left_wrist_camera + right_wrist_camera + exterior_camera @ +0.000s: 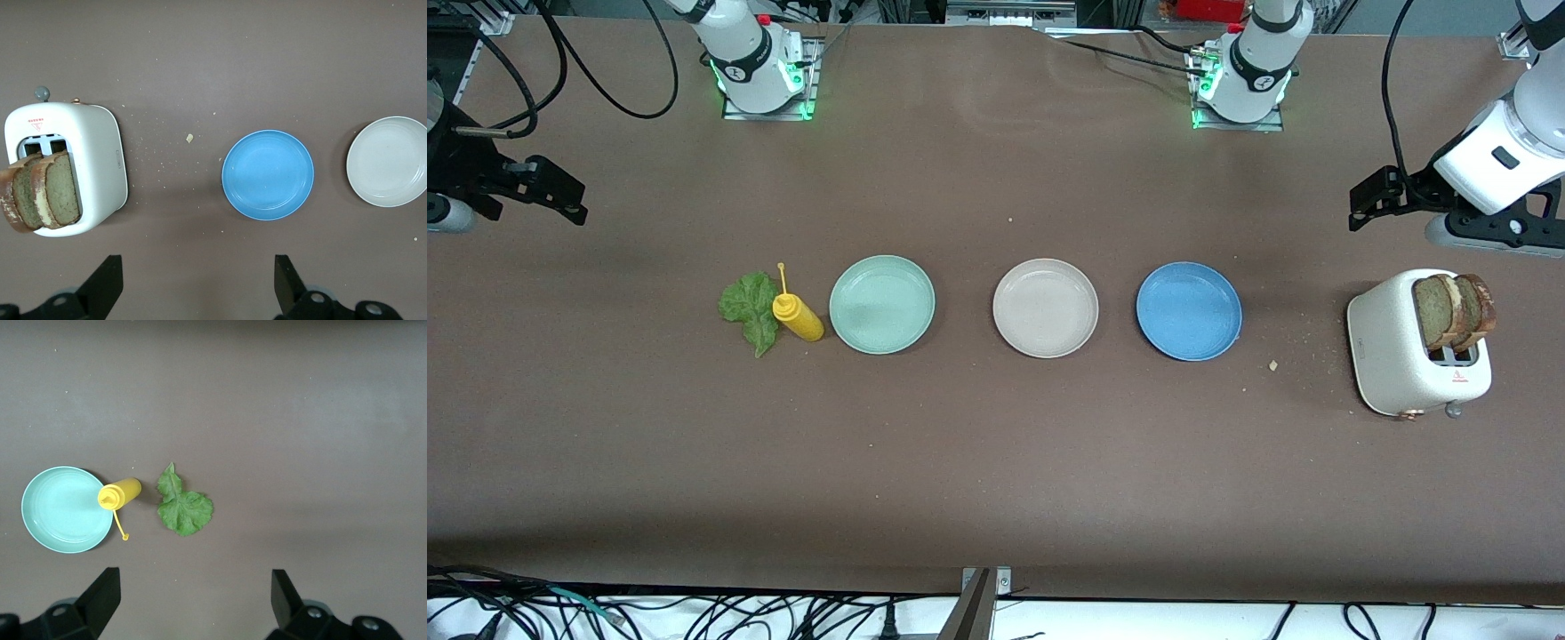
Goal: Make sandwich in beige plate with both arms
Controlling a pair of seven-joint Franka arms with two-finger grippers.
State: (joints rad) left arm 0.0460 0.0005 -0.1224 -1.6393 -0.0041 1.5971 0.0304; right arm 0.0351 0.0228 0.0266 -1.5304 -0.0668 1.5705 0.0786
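Observation:
The beige plate (1046, 308) (388, 161) holds nothing and is the middle one of three plates in a row. The sandwich's parts lie apart. Two brown-crusted bread slices (1454, 311) (47, 193) stand in a white toaster (1392, 356) (93, 153) toward the left arm's end. A ruffled green lettuce leaf (751, 308) (181, 508) lies flat toward the right arm's end. My left gripper (1371, 197) (198, 280) hangs open over bare table by the toaster. My right gripper (560, 191) (195, 597) hangs open over bare table by the lettuce. Neither holds anything.
A mint-green plate (882, 304) (67, 509) and a blue plate (1189, 311) (267, 175) flank the beige one. A yellow squeeze bottle (799, 318) (120, 493) lies between the lettuce and the mint-green plate. Crumbs (1272, 364) dot the table near the toaster.

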